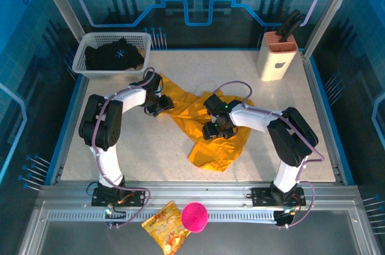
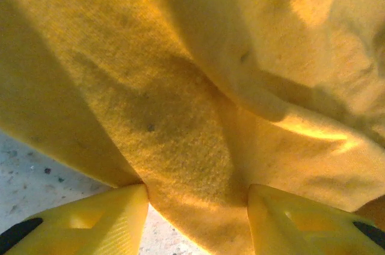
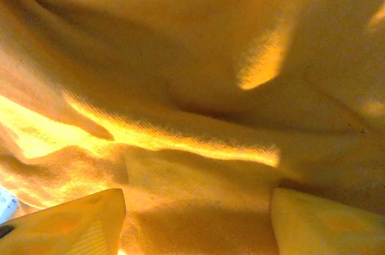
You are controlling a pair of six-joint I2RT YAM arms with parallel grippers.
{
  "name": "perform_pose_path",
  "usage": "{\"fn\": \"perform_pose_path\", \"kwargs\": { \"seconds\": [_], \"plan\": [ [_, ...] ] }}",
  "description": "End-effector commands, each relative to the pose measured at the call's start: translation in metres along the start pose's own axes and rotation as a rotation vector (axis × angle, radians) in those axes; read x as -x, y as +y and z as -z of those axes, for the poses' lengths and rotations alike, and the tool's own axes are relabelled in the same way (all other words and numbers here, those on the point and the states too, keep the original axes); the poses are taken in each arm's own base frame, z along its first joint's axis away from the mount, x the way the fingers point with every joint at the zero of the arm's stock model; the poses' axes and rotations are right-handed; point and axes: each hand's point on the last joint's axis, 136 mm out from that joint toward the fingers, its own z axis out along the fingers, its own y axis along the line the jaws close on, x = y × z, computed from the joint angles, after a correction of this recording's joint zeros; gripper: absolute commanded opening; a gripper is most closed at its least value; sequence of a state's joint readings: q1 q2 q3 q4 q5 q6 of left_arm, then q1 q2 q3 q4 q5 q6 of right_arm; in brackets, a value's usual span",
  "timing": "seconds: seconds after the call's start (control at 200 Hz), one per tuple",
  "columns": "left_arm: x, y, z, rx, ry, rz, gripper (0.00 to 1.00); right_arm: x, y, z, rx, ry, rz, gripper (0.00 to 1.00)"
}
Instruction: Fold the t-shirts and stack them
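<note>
Mustard-orange knit presses close to both wrist cameras, where we see the weave and shadowed creases of the mustard tee. The left gripper and right gripper each hold their jaws spread and released, with cloth sagging between. From above we see the tee crumpled mid-counter, partly hidden under both grippers. Farther back, the black tee lies bunched in a white basket, its shape hard to make out.
</note>
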State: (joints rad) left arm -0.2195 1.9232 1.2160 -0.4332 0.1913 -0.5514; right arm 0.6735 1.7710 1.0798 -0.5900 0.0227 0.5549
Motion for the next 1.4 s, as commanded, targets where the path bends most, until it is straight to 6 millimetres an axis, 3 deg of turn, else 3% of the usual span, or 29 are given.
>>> {"fn": "perform_pose_path", "kwargs": {
  "seconds": [0.0, 0.195, 0.305, 0.345, 0.661, 0.846, 0.936, 0.976, 1.126, 1.391],
  "plan": [
    [0.0, -0.002, -0.01, -0.03, 0.026, 0.024, 0.5, 0.004, 0.005, 0.009, 0.007, -0.033, -0.009, 0.65],
    [0.005, -0.004, -0.014, -0.029, 0.02, 0.029, 0.5, 0.002, 0.003, 0.005, -0.012, -0.024, -0.005, 0.63],
    [0.016, -0.009, -0.012, -0.022, 0.002, 0.025, 0.1, 0.0, -0.005, 0.002, -0.05, -0.018, -0.004, 0.57],
    [0.021, -0.013, -0.009, -0.026, -0.005, 0.021, 0.0, -0.001, -0.009, 0.002, -0.07, -0.014, -0.001, 0.55],
    [0.051, -0.059, 0.046, -0.079, -0.075, -0.059, 0.0, -0.012, -0.053, -0.005, -0.221, 0.026, 0.001, 0.43],
    [0.053, -0.063, 0.052, -0.067, -0.066, -0.091, 0.23, -0.015, -0.067, -0.01, -0.232, 0.042, -0.027, 0.37],
    [0.051, -0.057, 0.047, -0.046, -0.055, -0.091, 0.52, -0.014, -0.07, -0.01, -0.232, 0.043, -0.035, 0.33],
    [0.049, -0.055, 0.044, -0.041, -0.048, -0.089, 0.6, -0.014, -0.072, -0.009, -0.233, 0.044, -0.038, 0.32],
    [0.038, -0.042, 0.037, -0.011, -0.029, -0.081, 0.64, -0.011, -0.085, -0.003, -0.242, 0.041, -0.051, 0.26],
    [0.027, 0.001, 0.047, 0.11, -0.068, -0.059, 0.63, 0.001, -0.133, 0.023, -0.278, 0.021, -0.155, 0.21]
  ]
}}
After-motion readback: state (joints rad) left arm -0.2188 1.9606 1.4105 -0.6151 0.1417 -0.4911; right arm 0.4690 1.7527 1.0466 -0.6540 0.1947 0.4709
